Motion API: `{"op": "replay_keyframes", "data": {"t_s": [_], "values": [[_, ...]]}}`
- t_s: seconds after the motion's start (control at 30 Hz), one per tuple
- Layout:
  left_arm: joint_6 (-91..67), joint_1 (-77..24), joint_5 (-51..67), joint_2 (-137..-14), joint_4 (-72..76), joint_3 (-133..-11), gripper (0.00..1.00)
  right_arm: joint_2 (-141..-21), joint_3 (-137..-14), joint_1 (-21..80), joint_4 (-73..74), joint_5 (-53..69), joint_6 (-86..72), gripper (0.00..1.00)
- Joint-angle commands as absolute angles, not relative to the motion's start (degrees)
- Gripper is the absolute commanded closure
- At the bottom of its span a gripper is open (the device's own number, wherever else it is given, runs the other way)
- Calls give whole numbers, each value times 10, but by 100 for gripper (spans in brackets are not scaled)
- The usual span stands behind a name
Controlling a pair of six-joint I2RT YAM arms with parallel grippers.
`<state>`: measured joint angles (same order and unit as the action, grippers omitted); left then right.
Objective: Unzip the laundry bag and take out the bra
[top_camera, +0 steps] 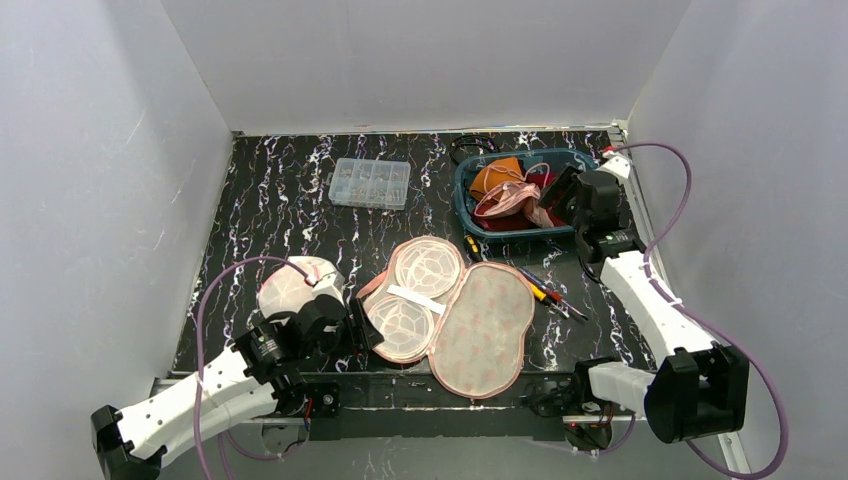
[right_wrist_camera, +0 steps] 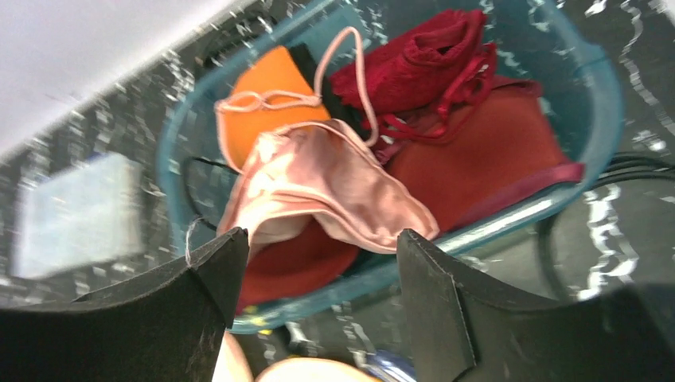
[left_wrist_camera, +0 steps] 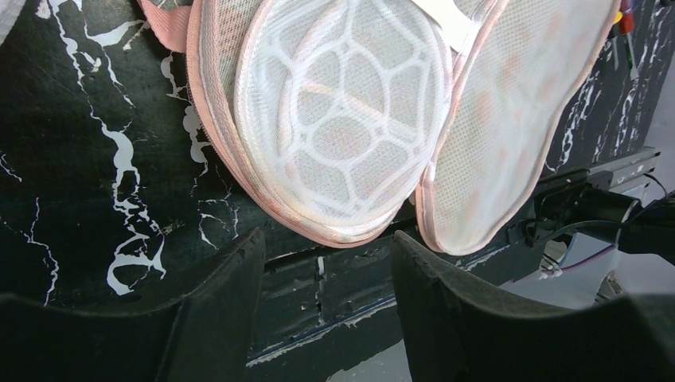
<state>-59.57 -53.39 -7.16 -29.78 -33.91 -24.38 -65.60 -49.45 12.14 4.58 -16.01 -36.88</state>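
Your left end effector (left_wrist_camera: 327, 235): fingers apart, empty, just short of unzipped laundry bag (left_wrist_camera: 342, 119) on counter (top_camera: 280, 200). Far right: pink bra (right_wrist_camera: 334, 187) in basket (right_wrist_camera: 597, 87), directly under your right end effector (right_wrist_camera: 322, 239), fingers apart, nothing held. Right arm much nearer.

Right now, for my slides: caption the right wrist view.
Open right gripper hovers over pink bra in teal basket.

A robotics lab test cell: plain white panel walls (top_camera: 110, 160) box in a black white-veined marble-pattern table (top_camera: 280, 200), and two white-and-black robot arms (top_camera: 655, 300) trailing purple cables (top_camera: 200, 320) are bolted along its near edge.
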Motion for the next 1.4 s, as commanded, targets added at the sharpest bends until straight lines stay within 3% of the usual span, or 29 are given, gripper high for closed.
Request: {"op": "replay_keyframes", "data": {"t_s": [0.0,0.4,0.53,0.6,0.77,0.93,1.13,1.37], "values": [[-578,-535,-70,-319,-346,-263,44,-678,-508,124,91,-173,-139,25],[-564,-535,-64,-327,-327,-267,44,-755,-512,125,68,-76,-14,30],[-563,-535,-70,-321,-326,-261,44,-805,-539,128,85,-87,-5,38],[-561,-536,-72,-320,-327,-260,44,-829,-555,131,98,-99,-1,47],[-558,-535,-74,-315,-335,-259,44,-845,-579,160,107,-177,37,74],[-560,-535,-76,-309,-332,-249,44,-834,-597,204,103,-286,101,87],[-558,-536,-75,-307,-333,-251,44,-829,-601,236,54,-418,210,94],[-558,-536,-80,-297,-334,-241,44,-845,-542,269,-145,-528,402,95]]}}
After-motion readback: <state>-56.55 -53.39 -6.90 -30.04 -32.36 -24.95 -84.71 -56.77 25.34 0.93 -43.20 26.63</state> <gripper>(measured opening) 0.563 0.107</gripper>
